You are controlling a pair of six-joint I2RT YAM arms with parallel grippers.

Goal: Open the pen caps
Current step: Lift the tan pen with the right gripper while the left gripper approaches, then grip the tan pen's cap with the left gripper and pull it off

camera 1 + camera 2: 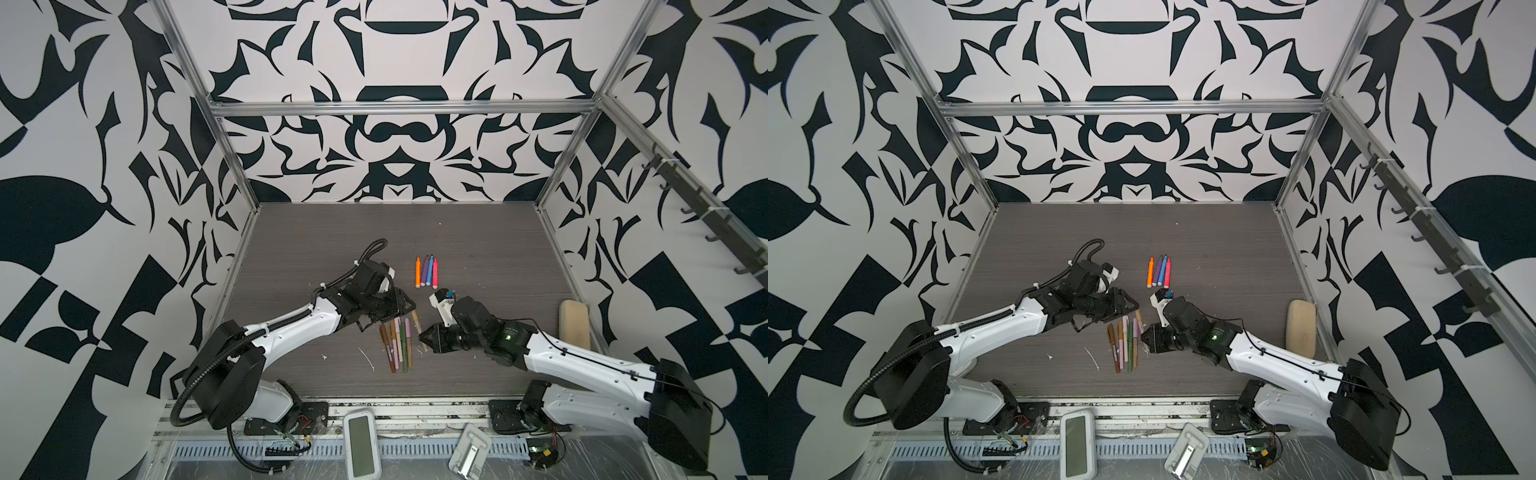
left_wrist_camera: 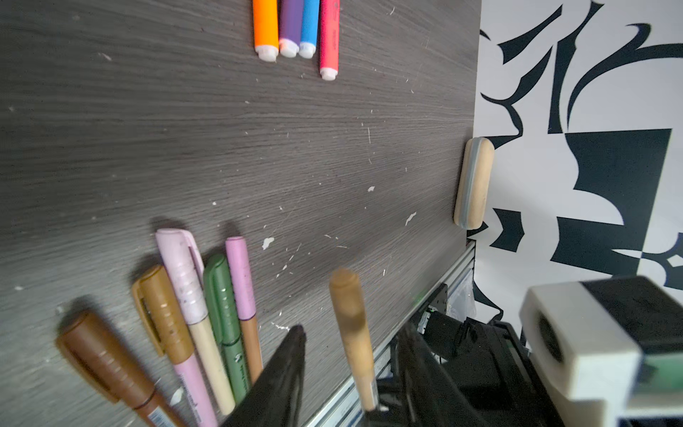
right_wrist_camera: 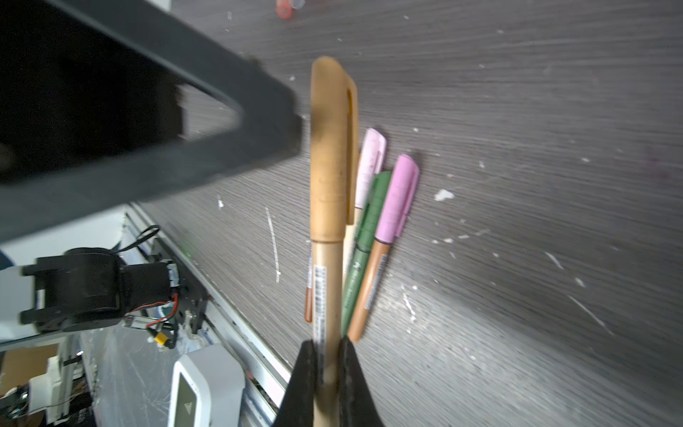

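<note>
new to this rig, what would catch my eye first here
The right gripper is shut on a capped tan pen, held above the dark table, with the left gripper open around it. Farther back, four bright markers lie in a row; under the grippers, muted pens fan out.

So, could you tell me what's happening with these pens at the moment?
The right gripper is clamped on the barrel of a tan pen, its tan cap still on. The left gripper stands open around that cap, not yet closed. Five more capped pens lie on the table beside it; four bright markers lie farther back.
</note>
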